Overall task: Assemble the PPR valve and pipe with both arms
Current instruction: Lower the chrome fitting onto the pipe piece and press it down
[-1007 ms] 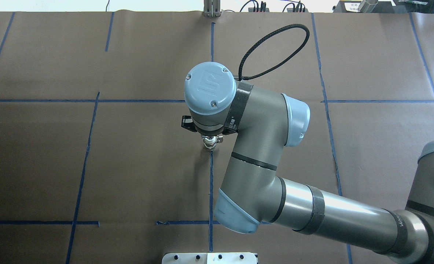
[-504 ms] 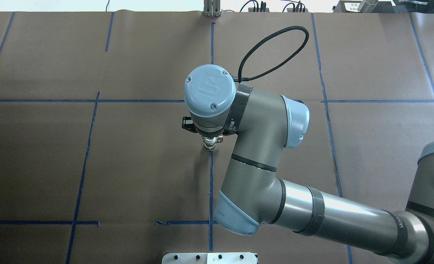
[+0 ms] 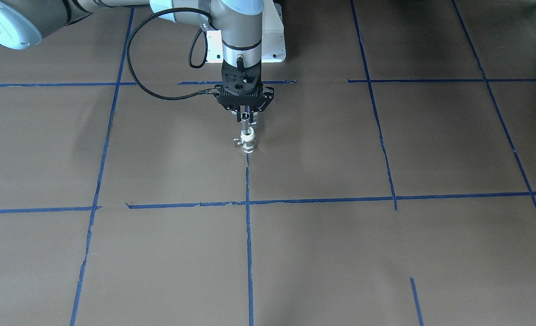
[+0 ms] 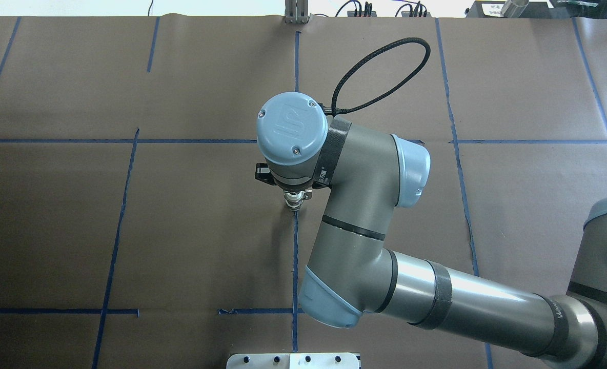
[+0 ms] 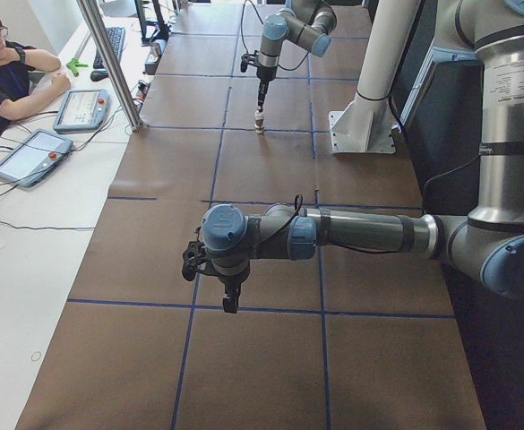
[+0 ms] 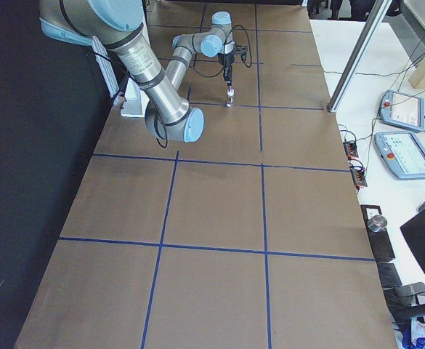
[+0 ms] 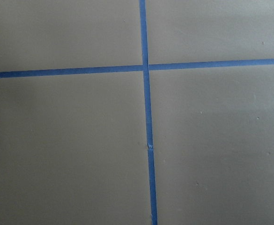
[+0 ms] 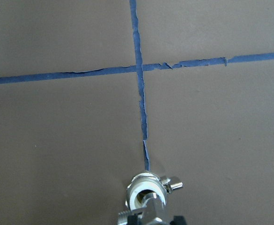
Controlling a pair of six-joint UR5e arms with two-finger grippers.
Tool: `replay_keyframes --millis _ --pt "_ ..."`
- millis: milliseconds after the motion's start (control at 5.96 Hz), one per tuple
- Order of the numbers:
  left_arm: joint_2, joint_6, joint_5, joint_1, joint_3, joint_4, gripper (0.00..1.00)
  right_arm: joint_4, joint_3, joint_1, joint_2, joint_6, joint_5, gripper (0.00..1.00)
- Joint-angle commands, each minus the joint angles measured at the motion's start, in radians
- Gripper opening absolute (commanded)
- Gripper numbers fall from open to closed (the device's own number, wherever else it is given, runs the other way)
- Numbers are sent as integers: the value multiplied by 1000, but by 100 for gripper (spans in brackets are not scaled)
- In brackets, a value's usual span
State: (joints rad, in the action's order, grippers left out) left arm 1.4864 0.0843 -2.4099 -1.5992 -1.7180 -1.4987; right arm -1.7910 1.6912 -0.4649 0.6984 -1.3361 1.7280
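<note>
The white PPR valve (image 3: 249, 146) stands upright on a blue tape line, its side stub pointing to the view's left. It also shows in the overhead view (image 4: 294, 203) and the right wrist view (image 8: 146, 193). The silver pipe (image 3: 246, 118) stands upright on the valve's top opening, hexagonal end up. My right gripper (image 3: 245, 113) points straight down and is shut on the pipe's upper end. My left gripper (image 5: 230, 303) hangs over bare table far from the parts. I cannot tell whether it is open or shut. The left wrist view shows only paper and tape.
The white pedestal (image 3: 275, 45) stands just behind the right gripper. A black cable (image 4: 380, 66) loops off the right wrist. An operator (image 5: 2, 63) and tablets (image 5: 29, 157) sit beyond the table's far edge, by a metal post (image 5: 109, 63).
The right wrist has shifted very slightly downward and its cable loop has moved with it. The valve stays in the same spot.
</note>
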Motion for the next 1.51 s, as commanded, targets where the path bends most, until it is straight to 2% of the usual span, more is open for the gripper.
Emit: replay_keyframes --millis 0,1343 --pt "0 0 0 -1 1 0 100 1 -2 0 -2 0 1 0" --pt "0 2 0 1 9 0 100 5 -18 12 0 2 -4 0"
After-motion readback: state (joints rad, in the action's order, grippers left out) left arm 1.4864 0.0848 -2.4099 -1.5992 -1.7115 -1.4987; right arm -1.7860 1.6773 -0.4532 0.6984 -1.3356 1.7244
